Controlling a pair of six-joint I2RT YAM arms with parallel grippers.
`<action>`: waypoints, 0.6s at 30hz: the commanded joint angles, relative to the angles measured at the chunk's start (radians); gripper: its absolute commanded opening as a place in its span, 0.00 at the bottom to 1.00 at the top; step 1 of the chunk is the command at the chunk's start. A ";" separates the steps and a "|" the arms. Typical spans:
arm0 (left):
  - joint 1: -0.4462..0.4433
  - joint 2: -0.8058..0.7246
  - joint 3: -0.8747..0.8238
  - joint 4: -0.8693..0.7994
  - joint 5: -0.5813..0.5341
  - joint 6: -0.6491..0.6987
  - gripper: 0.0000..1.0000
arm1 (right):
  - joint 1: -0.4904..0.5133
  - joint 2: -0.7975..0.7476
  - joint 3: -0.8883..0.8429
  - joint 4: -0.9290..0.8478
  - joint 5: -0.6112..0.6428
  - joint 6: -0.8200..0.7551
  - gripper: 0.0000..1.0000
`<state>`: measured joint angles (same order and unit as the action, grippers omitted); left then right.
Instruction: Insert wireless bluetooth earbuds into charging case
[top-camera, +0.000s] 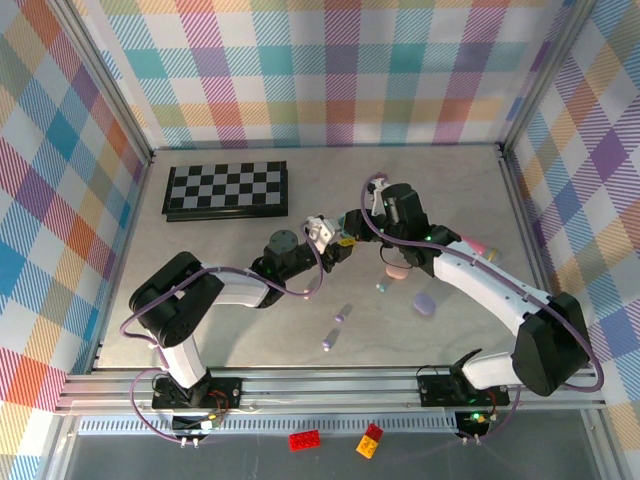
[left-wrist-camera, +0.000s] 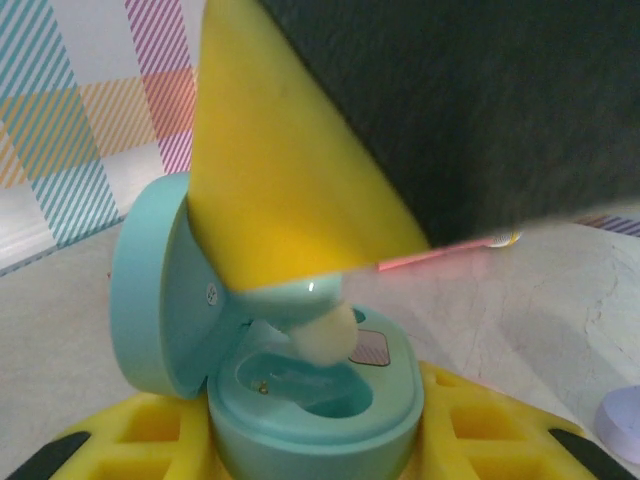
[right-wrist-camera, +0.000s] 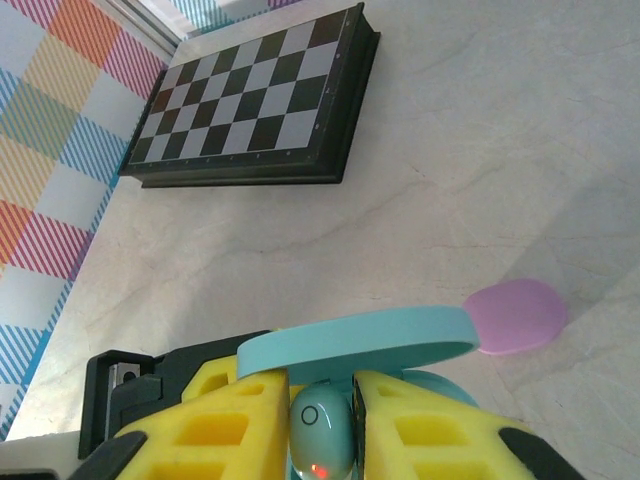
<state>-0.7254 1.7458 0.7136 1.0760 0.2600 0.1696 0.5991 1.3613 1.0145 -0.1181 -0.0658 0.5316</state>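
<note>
While the overhead camera takes in the whole tabletop (top-camera: 230, 300), the spot where the two arms meet is too small there to read. A chessboard (top-camera: 228, 190) lies at the far left. Right of it, near the middle, the left fingers (left-wrist-camera: 480, 440) are clenched on the base of a teal charging case (left-wrist-camera: 315, 400), one yellow finger on each side. The left wrist camera shows the case open, with its lid (left-wrist-camera: 150, 290) standing up on the left and the wells bare. In that same view a teal earbud (left-wrist-camera: 325, 335) with a pale tip hangs just over the open well; whether it touches I cannot tell. The right wrist camera shows the grasp itself: the right fingers (right-wrist-camera: 230, 420) squeeze the bud between them, a small red light glows on it, and the lid sits edge-on just beyond. Nearer the arm bases, two purple earbuds (top-camera: 342, 313) lie loose. Further right, a pink rounded piece (top-camera: 397, 270) and a purple rounded piece (top-camera: 425, 303) rest apart on the tabletop.
</note>
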 joint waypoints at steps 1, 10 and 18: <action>-0.016 -0.002 0.037 0.038 0.004 -0.013 0.34 | 0.011 0.013 0.016 0.038 -0.023 0.001 0.22; -0.016 -0.005 0.050 0.030 -0.005 -0.027 0.33 | 0.014 0.019 0.016 0.035 -0.022 0.002 0.22; -0.015 -0.001 0.047 0.045 -0.007 -0.036 0.33 | 0.014 -0.022 0.012 0.023 0.005 0.010 0.40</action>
<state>-0.7261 1.7458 0.7368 1.0687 0.2485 0.1467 0.6060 1.3705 1.0145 -0.1020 -0.0708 0.5385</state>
